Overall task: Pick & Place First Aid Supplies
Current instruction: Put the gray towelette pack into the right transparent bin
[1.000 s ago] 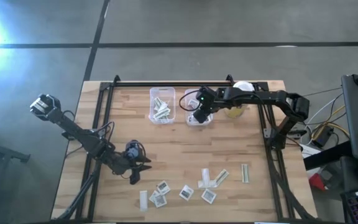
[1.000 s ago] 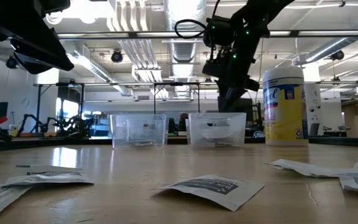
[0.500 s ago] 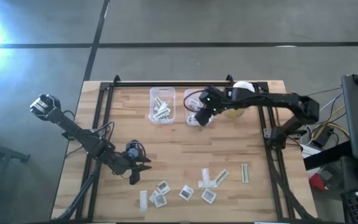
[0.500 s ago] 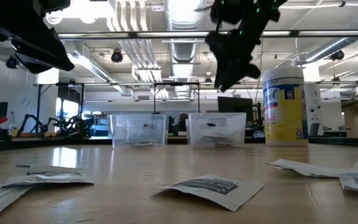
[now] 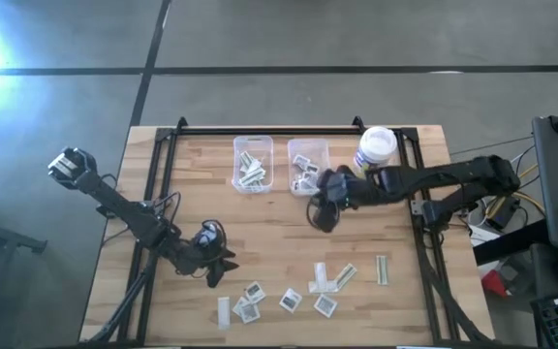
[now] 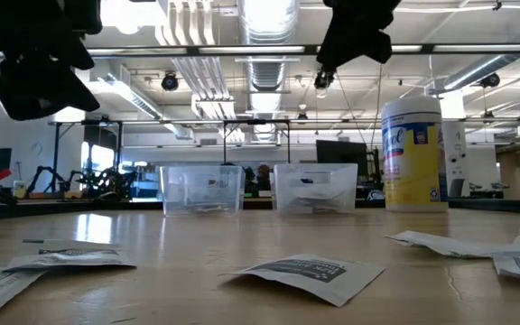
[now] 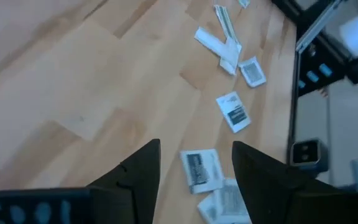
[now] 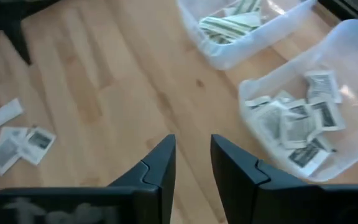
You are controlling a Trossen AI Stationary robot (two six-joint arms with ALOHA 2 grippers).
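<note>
Several packets [image 5: 289, 299] lie loose on the table [image 5: 260, 223], just ahead of the left gripper [image 5: 223, 273], whose fingers are spread and empty. Right gripper [image 5: 320, 219], narrowly parted and empty, hovers near two bins [image 5: 308, 165] holding more packets.

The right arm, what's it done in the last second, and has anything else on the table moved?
The right pincer has drawn back from over the bin of square packets toward the middle of the table, empty, fingers apart. The left pincer has stayed close to the loose packets by the near edge, open. Both bins, the jar and the loose packets lie unchanged.
</note>
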